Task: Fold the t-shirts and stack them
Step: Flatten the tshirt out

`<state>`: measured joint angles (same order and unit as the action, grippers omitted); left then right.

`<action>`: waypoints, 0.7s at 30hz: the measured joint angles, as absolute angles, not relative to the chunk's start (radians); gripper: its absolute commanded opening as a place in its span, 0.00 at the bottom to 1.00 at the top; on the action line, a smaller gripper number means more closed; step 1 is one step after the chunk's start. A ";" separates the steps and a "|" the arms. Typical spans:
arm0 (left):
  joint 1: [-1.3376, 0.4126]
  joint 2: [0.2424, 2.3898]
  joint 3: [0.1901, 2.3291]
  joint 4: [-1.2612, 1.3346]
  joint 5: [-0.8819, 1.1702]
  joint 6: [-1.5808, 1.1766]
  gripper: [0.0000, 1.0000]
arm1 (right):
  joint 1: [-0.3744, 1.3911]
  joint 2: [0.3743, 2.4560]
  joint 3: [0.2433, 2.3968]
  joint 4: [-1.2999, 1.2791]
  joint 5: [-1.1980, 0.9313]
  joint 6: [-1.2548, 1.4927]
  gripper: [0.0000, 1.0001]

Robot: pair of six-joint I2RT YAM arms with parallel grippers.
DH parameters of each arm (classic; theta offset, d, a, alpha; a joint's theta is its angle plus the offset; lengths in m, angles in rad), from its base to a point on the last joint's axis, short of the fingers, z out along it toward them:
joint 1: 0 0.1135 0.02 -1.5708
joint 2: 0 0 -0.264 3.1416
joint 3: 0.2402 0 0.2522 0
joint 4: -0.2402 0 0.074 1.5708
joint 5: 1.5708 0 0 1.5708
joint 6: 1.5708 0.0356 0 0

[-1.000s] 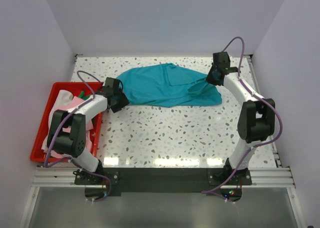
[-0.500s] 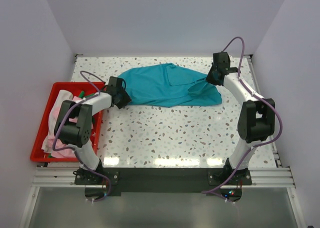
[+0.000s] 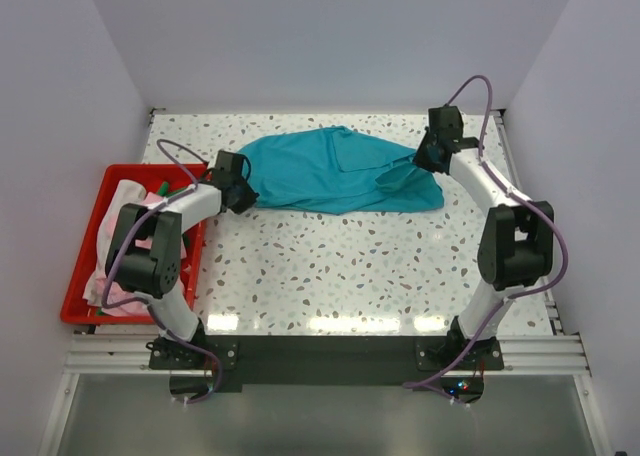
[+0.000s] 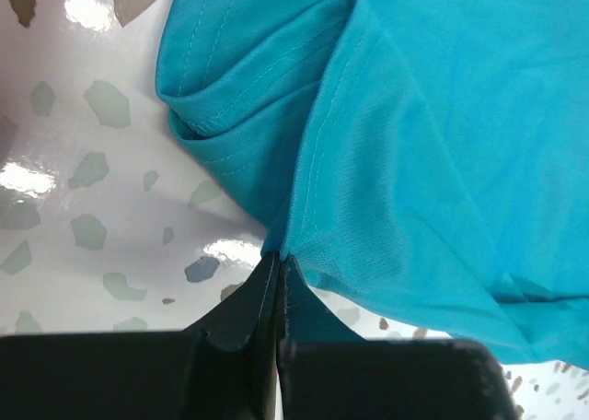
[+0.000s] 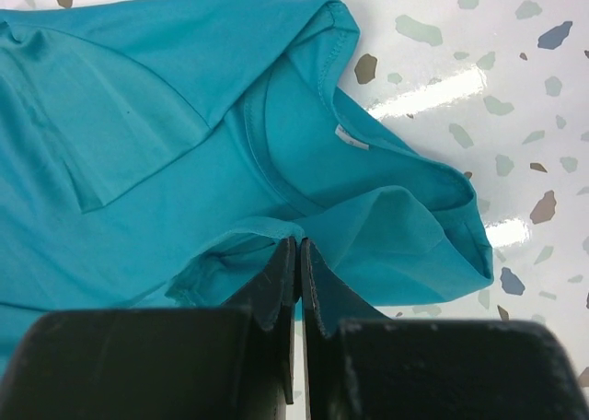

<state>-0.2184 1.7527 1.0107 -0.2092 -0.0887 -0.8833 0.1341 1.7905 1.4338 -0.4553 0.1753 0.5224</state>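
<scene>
A teal t-shirt (image 3: pixel 335 171) lies spread and rumpled across the far half of the speckled table (image 3: pixel 350 266). My left gripper (image 3: pixel 240 193) is at its left end, shut on a pinch of the teal cloth (image 4: pixel 368 162), with the fabric rising from the tips (image 4: pixel 279 257). My right gripper (image 3: pixel 428 159) is at the shirt's right end near the collar (image 5: pixel 276 162), shut on a fold of the teal cloth (image 5: pixel 298 243). More t-shirts, pink and white with a bit of dark green (image 3: pixel 130 211), lie heaped in the red bin.
The red plastic bin (image 3: pixel 85 276) stands on the table's left end beside the left arm. White walls close in the back and both sides. Purple cables loop over each arm.
My left gripper moved right onto the shirt's left edge and closed on the cloth. The right gripper stayed shut on the shirt and barely shifted.
</scene>
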 measured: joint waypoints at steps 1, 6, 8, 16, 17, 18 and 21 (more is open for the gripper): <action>-0.218 1.737 1.011 -0.214 -0.091 -0.880 0.00 | 0.133 1.783 1.429 -0.456 0.171 0.523 0.00; -0.216 1.629 1.010 -0.245 -0.099 -0.870 0.00 | 0.128 1.715 1.402 -0.461 0.165 0.523 0.00; -0.215 1.572 1.009 -0.266 -0.100 -0.863 0.00 | 0.127 1.670 1.387 -0.465 0.164 0.524 0.00; -0.209 1.245 0.988 -0.385 -0.110 -0.805 0.00 | 0.119 1.380 1.317 -0.529 0.165 0.524 0.00; -0.210 1.194 0.988 -0.403 -0.110 -0.798 0.00 | 0.118 1.335 1.315 -0.541 0.165 0.524 0.00; -0.210 1.139 0.988 -0.420 -0.112 -0.789 0.00 | 0.118 1.289 1.314 -0.555 0.165 0.523 0.00; -0.210 0.982 0.996 -0.479 -0.113 -0.765 0.00 | 0.118 1.139 1.319 -0.607 0.167 0.521 0.00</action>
<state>-0.2096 0.9821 0.9962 -0.4793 -0.1131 -0.7650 0.1177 1.1389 1.3190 -0.6075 0.1669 0.5213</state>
